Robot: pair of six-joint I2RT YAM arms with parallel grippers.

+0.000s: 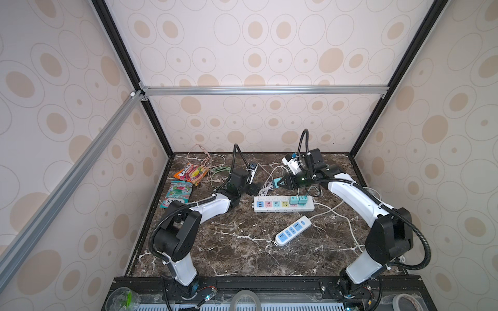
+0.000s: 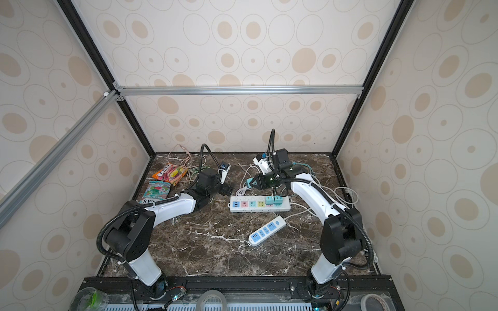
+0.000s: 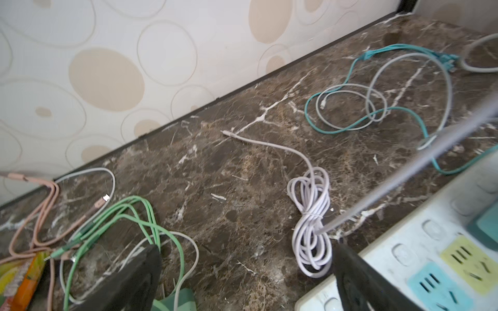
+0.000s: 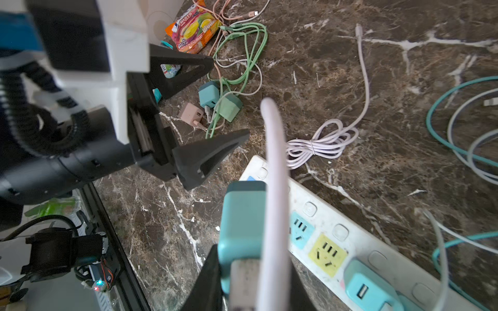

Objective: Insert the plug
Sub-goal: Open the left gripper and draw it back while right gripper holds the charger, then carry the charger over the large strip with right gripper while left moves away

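Closest in, a small white power strip (image 1: pixel 293 231) lies slantwise on the marble tabletop (image 1: pixel 229 250). Beyond it sits the long power strip (image 1: pixel 283 209) with pastel sockets, two teal chargers (image 1: pixel 297 199) seated at its right end. Just past that, the right end effector (image 1: pixel 281 183) is clamped on the teal plug (image 4: pixel 242 215), lifted over the long strip and not in any socket. A pale cable (image 4: pixel 272 161) runs from the plug. Left end effector (image 1: pixel 253 183) gapes wide, holding nothing. Further back: a tied lilac coil (image 3: pixel 312 215), loose chargers (image 4: pixel 208 94) and snack packets (image 1: pixel 191 173).
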